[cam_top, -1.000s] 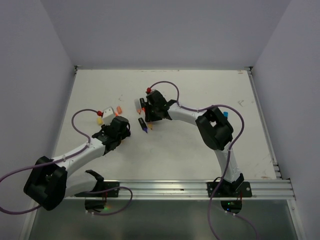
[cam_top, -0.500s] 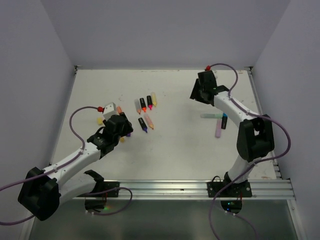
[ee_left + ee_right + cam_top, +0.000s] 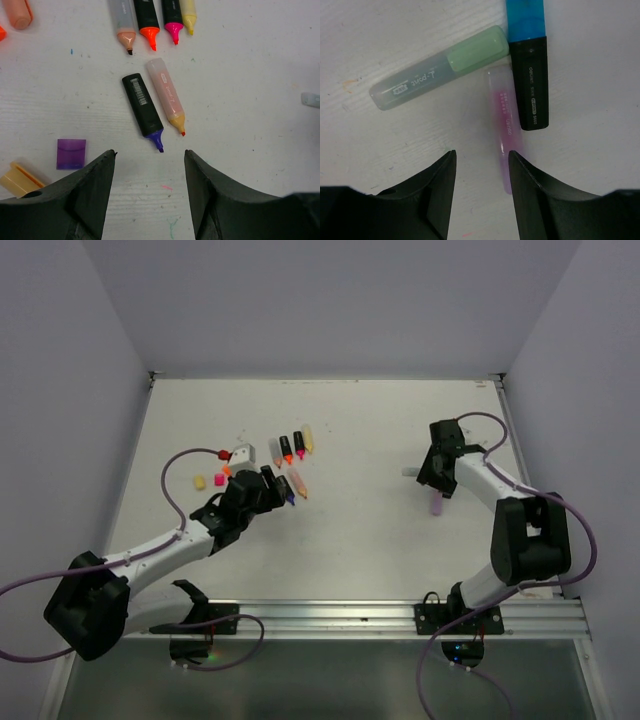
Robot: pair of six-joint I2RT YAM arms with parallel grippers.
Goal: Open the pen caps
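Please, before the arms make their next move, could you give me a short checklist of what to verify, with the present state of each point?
1. Left tool open, nothing between its fingers: ok.
2. Right tool open, nothing gripped: ok.
3. All caps off: not ok; green cap and blue cap sit on their pens.
4. Pink pen centred under right tool: not ok, it lies toward one finger.
5. Pink pen capped or not: cannot tell.

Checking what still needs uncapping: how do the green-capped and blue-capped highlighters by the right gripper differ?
The green-capped highlighter has a pale translucent grey body; the blue-capped highlighter has a black one. In the right wrist view the green-capped one lies slanted, while the blue-capped one runs almost straight up the picture. Both are capped and lying flat.
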